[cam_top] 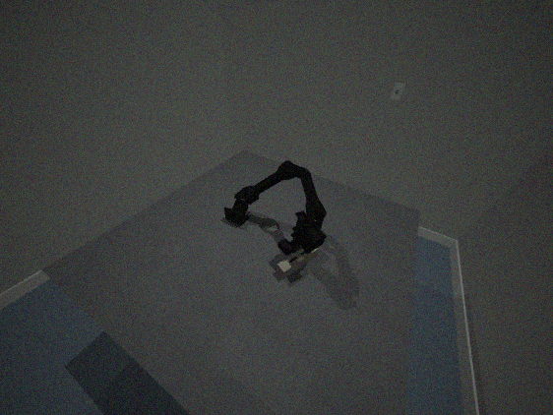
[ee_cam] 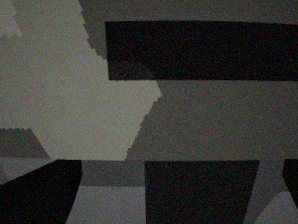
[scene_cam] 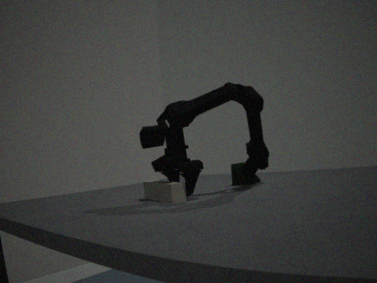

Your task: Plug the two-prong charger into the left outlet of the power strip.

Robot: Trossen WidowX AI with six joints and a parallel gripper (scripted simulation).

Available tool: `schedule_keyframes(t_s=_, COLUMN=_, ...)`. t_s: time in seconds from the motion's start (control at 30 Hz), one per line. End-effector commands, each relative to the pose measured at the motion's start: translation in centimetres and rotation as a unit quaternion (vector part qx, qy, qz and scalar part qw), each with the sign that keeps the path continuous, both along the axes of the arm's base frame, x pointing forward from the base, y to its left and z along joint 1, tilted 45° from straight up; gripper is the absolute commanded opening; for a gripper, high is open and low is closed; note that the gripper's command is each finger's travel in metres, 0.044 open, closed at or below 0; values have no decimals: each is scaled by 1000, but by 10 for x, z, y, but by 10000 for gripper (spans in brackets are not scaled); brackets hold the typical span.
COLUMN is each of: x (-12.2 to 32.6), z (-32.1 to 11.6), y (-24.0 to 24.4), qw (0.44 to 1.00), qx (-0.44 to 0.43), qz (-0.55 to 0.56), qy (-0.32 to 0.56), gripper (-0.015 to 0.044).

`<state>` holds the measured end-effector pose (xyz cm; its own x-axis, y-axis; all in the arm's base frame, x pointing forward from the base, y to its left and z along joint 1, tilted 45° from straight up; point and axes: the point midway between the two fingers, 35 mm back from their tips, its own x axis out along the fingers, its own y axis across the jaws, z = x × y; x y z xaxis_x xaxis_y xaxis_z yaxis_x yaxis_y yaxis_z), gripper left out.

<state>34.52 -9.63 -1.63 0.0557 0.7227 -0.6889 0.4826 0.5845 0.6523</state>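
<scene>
The pale, box-shaped power strip (cam_top: 284, 266) (scene_cam: 157, 192) (ee_cam: 90, 120) lies on the table under patches of light and shadow. A black band (ee_cam: 210, 50) crosses its top in the wrist view; I cannot make out separate outlets. My gripper (scene_cam: 182, 182) (ee_cam: 183, 165) points down against the strip's arm-side edge, fingers wide open. One finger hangs behind the strip, and the lower ends are hidden in the wrist view. A black block (ee_cam: 202, 192), apparently the charger, stands between the fingers with gaps around it, touching neither. Its prongs and whether they are in an outlet are hidden.
The grey table (cam_top: 221, 334) (scene_cam: 285, 228) carries the arm base (cam_top: 236, 216) (scene_cam: 243, 176) behind the strip. The arm arches over from there and casts shadows around the strip. The light is very dim. A small plate (cam_top: 398, 91) is on the wall.
</scene>
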Motion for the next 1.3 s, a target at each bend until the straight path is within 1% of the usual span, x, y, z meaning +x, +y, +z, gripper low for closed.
schedule_keyframes(t_s=0.0, x=-1, z=1, y=0, qw=1000, qx=0, qz=-2, qy=-2, gripper=440)
schedule_keyframes(t_s=1.27, x=-17, z=6, y=8, qw=1000, qx=0, qz=-3, qy=-6, gripper=440)
